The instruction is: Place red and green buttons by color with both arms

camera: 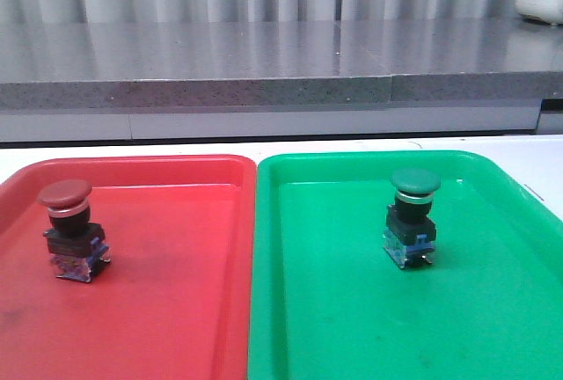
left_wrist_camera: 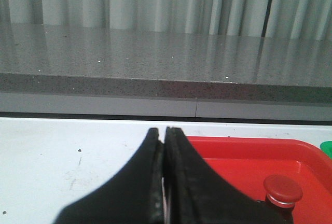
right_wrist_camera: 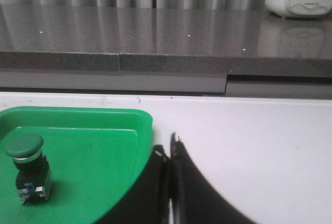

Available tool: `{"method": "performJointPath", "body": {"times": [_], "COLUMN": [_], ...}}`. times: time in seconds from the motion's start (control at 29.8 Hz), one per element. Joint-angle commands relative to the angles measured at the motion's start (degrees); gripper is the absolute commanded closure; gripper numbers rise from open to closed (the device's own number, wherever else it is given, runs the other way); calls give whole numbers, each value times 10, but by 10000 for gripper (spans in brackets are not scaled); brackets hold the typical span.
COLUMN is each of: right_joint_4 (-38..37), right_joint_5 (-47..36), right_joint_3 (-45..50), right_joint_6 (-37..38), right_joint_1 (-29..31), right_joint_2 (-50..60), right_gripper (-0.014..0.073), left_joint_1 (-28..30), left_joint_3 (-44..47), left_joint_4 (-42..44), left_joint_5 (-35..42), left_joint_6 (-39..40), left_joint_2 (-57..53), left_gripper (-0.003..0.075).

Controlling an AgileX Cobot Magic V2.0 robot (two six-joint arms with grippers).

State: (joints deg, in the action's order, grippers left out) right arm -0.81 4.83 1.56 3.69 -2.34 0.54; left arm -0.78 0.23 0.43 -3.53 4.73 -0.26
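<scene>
**Ann:** On the red tray point(camera: 176, 222), left side of the table, the red button point(camera: 69, 230) stands upright, cap up, base down. Long axis vertical, no lean that I can spot.

**Bo:** And the green button point(camera: 412, 217) matches it on the green tray point(camera: 352, 292), upright too, cap to the ceiling. Each sits on its own colour, so I'd judge the sorting looks done.

**Ann:** Where are the arms? Neither shows in the front view.

**Bo:** Left gripper point(left_wrist_camera: 164, 136) is out over bare white table point(left_wrist_camera: 62, 162), fingers pressed together, nothing between them. Its wrist camera shows the red button point(left_wrist_camera: 282, 192) off to one side and well apart, inside the tray rim.

**Ann:** Right gripper point(right_wrist_camera: 170, 146)?

**Bo:** Same story mirrored: fingers together, empty, just outside the green tray's rim point(right_wrist_camera: 148, 130). Green button point(right_wrist_camera: 27, 167) sits apart from it, across the tray floor.

**Ann:** So the left arm is the nearer one to red, right the nearer to green.

**Bo:** Yes, and any regrasp would mean opening first, then coming in from the side around that black body below the cap.
</scene>
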Motion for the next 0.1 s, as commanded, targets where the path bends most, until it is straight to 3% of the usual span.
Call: {"method": "performJointPath", "body": {"times": [0.0,0.07], "right_joint_4": [-4,-4], "right_joint_5": [-52,-52], "right_joint_3": [-3,-3], "right_joint_6": [0,0], "right_joint_1": [5,5], "right_joint_2": [10,10], "right_gripper": [701,701], "left_joint_1": [1,1], "left_joint_3": [14,14], "left_joint_4": [1,1], "left_joint_5": [48,48], "left_joint_6": [5,5], "left_joint_2": [-10,-10], "left_gripper": [740,740]}}
